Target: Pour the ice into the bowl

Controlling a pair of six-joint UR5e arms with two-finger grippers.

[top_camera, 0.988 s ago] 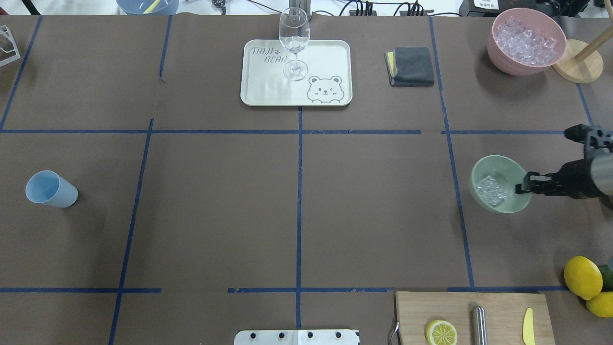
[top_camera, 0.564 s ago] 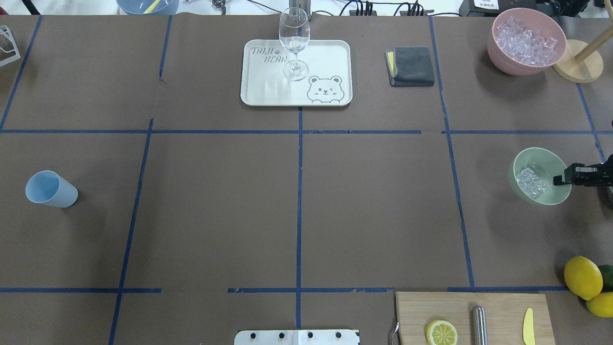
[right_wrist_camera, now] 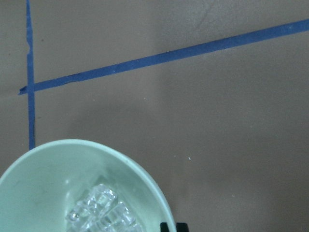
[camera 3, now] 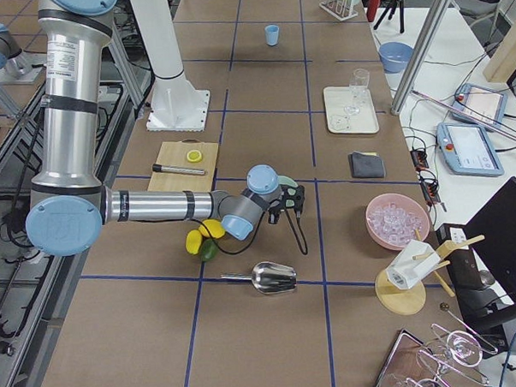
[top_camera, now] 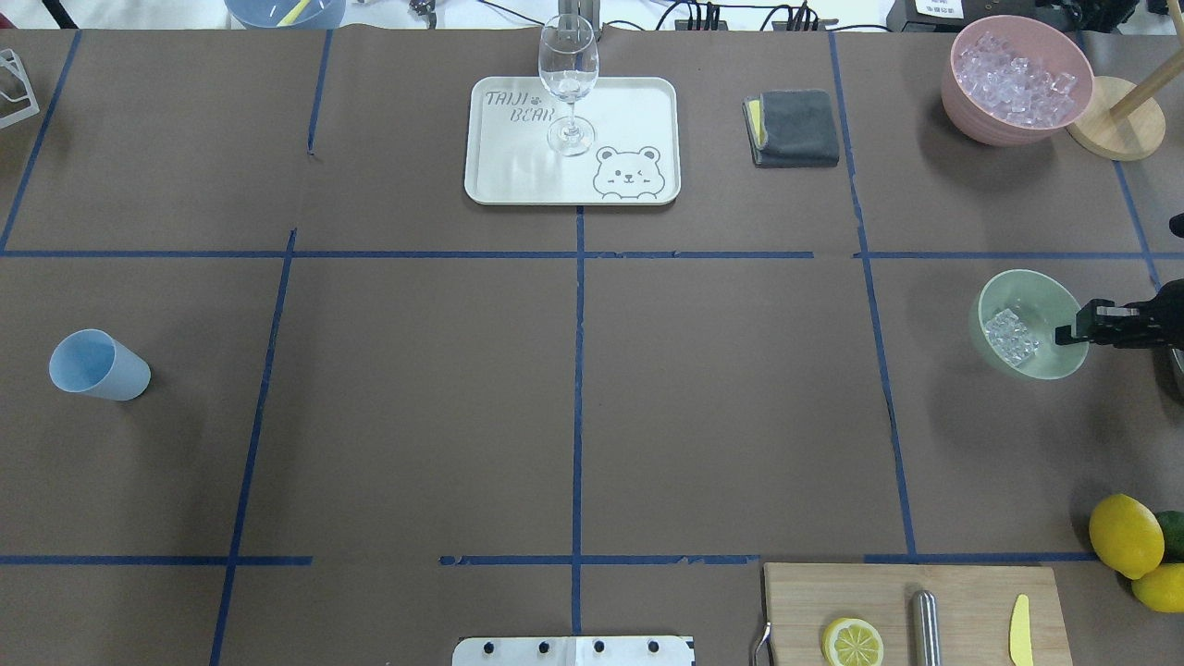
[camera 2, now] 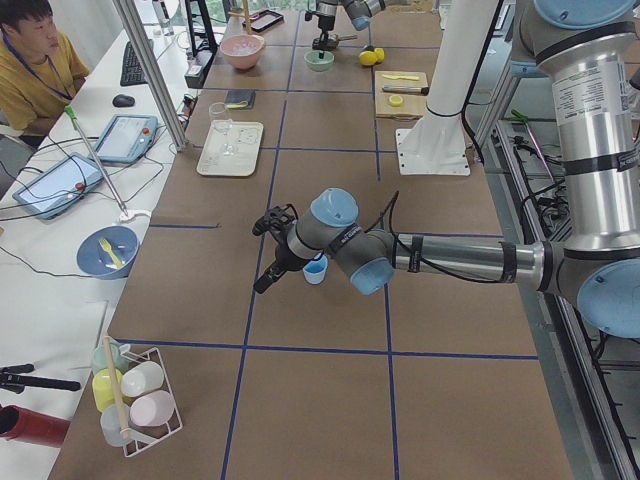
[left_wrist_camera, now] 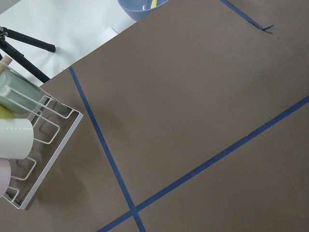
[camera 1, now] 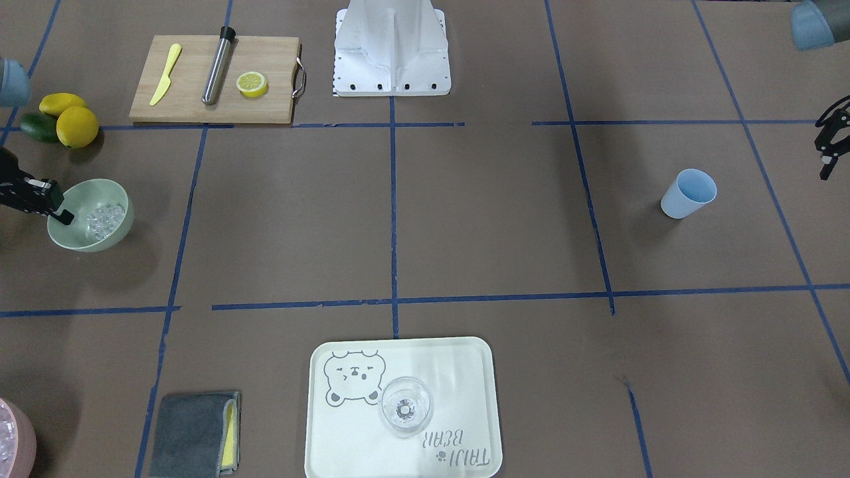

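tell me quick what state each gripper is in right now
Left gripper: cannot be told whether open or closed.
Right gripper: closed on the rim of the sage-green bowl, which has ice in it.

Wide open lane across middle of bench point(top_camera: 721, 398), left to right. Far edge blocked: tray point(top_camera: 518, 180) with tall wine glass point(top_camera: 568, 79), grey cloth point(top_camera: 797, 128), pink tub point(top_camera: 967, 120). Right edge crowded: bowl point(top_camera: 1038, 294) clamped at rim by right tool point(top_camera: 1066, 335); lemons point(top_camera: 1125, 535) and cutting board point(top_camera: 805, 594) nearer. Left side: lone blue cup point(top_camera: 97, 365), open room all round.
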